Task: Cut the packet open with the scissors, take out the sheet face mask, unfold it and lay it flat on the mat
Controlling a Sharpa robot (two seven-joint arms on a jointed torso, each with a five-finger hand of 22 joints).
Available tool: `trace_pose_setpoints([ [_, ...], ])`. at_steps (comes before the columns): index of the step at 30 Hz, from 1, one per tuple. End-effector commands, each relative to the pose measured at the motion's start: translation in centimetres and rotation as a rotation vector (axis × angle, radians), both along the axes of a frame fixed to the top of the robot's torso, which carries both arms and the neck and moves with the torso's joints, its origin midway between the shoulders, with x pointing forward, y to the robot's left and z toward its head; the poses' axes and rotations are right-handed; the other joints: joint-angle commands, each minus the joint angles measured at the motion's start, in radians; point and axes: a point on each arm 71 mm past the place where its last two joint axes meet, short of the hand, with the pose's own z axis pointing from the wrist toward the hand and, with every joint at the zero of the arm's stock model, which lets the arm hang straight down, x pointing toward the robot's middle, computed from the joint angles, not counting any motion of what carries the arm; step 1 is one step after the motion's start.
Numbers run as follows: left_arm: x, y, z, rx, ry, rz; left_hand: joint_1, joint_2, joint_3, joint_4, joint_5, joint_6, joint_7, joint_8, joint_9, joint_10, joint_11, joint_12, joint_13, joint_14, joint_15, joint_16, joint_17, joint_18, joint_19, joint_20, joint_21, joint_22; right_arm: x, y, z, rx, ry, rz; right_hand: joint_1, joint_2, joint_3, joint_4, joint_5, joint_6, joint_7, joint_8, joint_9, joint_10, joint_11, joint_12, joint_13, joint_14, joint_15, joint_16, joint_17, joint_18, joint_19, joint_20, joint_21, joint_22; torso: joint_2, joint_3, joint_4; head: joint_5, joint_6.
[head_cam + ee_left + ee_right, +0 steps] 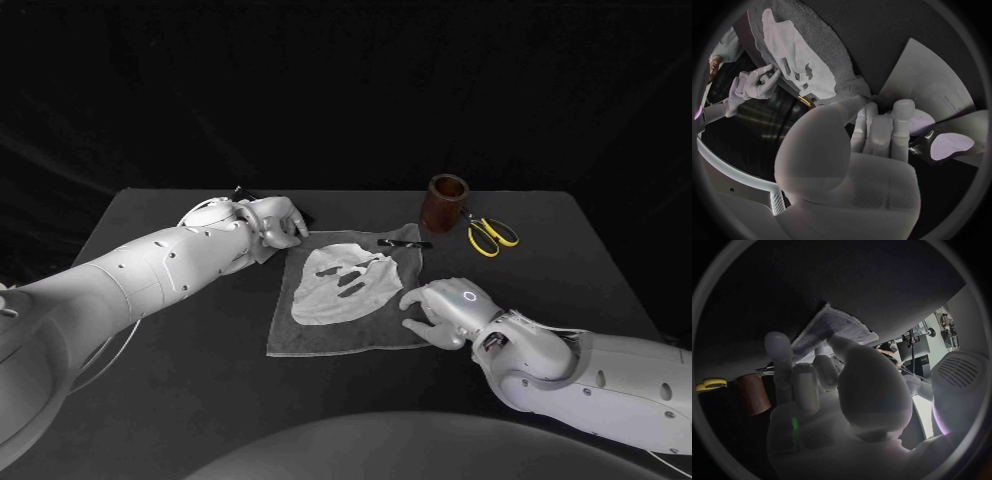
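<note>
Black table [606,250], mask [339,285] on mat [310,340], left robot hand [274,222] unclear, right robot hand [444,305] mostly closed

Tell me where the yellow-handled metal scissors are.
In the head view the yellow-handled scissors lie on the black table toward its far right, just right of the brown cylindrical holder.

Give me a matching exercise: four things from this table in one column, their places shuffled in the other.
1. white sheet face mask
2. yellow-handled scissors
3. brown cylindrical cup
4. silver left hand

A. upright on the black table, beyond the far right corner of the grey mat
B. at the mat's far left corner
C. spread open on the mat
D. flat on the table, right of the cup

Pairs: 1-C, 2-D, 3-A, 4-B
</note>
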Motion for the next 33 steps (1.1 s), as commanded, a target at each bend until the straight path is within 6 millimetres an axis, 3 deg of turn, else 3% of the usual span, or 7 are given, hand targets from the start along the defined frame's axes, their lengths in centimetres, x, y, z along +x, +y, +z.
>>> trace_pose_setpoints([
  [1, -0.4, 0.8, -1.4, 0.067, 0.064, 0.024, -0.004, 0.002, -0.007, 0.0, -0.002, -0.012, 0.003, -0.005, -0.008, -0.008, 0.0, 0.007, 0.002, -0.003, 0.004, 0.005, 0.0, -0.005, -0.007, 0.001, -0.006, 0.0, -0.8, -1.5, -1.9, -0.132, 0.111, -0.033, 0.025, -0.014, -0.011, -0.01, -0.007, 0.008, -0.003, -0.004, 0.002, -0.006, 0.0, -0.004, 0.002, 0.054, 0.003, -0.003, 0.098, 0.013, -0.002, -0.001, -0.003, 0.002, 0.0, -0.0001, 0.0018, -0.003, 0.0],
  [10, -0.4, 1.2, -1.4, 0.074, 0.071, 0.032, -0.002, 0.004, -0.008, -0.001, -0.002, -0.013, 0.003, -0.006, -0.008, -0.009, 0.0, 0.012, 0.005, -0.004, 0.004, 0.006, 0.0, -0.005, -0.008, 0.001, -0.005, 0.001, -1.5, -2.7, -2.0, -0.159, 0.118, -0.056, 0.022, -0.016, -0.018, -0.006, -0.007, 0.017, -0.003, -0.003, 0.001, -0.005, 0.0, -0.003, 0.002, 0.055, 0.003, -0.002, 0.1, 0.012, -0.001, -0.001, -0.001, 0.004, -0.001, -0.0018, 0.0016, -0.008, 0.0],
  [19, -0.3, 1.4, -1.5, 0.078, 0.072, 0.038, -0.002, 0.005, -0.008, -0.001, -0.002, -0.013, 0.003, -0.006, -0.008, -0.009, -0.001, 0.016, 0.008, -0.005, 0.004, 0.006, 0.0, -0.004, -0.008, 0.001, -0.005, 0.001, -2.1, -3.1, -2.0, -0.172, 0.131, -0.057, 0.022, -0.02, -0.025, -0.004, -0.007, 0.024, -0.005, -0.002, 0.0, -0.005, -0.001, -0.004, 0.001, 0.055, 0.002, -0.002, 0.1, 0.012, -0.001, -0.002, -0.002, 0.005, 0.001, -0.001, 0.0038, -0.01, 0.0],
  [27, -0.3, 1.6, -1.4, 0.078, 0.069, 0.042, -0.002, 0.005, -0.009, -0.001, -0.002, -0.013, 0.003, -0.006, -0.008, -0.009, -0.001, 0.017, 0.009, -0.005, 0.004, 0.006, 0.0, -0.004, -0.009, 0.001, -0.006, 0.0, -2.8, -3.4, -2.0, -0.182, 0.151, -0.051, 0.02, -0.024, -0.034, -0.001, -0.007, 0.029, -0.007, -0.001, -0.001, -0.003, -0.002, -0.001, 0.003, 0.056, 0.002, 0.0, 0.101, 0.012, 0.0, -0.003, 0.0, 0.008, -0.001, -0.0016, 0.0001, -0.013, 0.0],
  [33, -0.3, 1.6, -1.4, 0.077, 0.067, 0.042, -0.002, 0.005, -0.009, -0.001, -0.002, -0.013, 0.003, -0.006, -0.008, -0.009, -0.001, 0.017, 0.009, -0.005, 0.004, 0.006, 0.0, -0.004, -0.009, 0.001, -0.006, 0.0, -3.4, -3.3, -2.0, -0.169, 0.156, -0.045, 0.016, -0.025, -0.042, 0.004, -0.007, 0.034, -0.008, -0.001, -0.002, -0.001, -0.003, 0.001, 0.004, 0.057, 0.001, 0.0, 0.102, 0.011, 0.002, -0.004, 0.001, 0.01, 0.0, -0.0007, 0.0035, -0.018, 0.0],
])
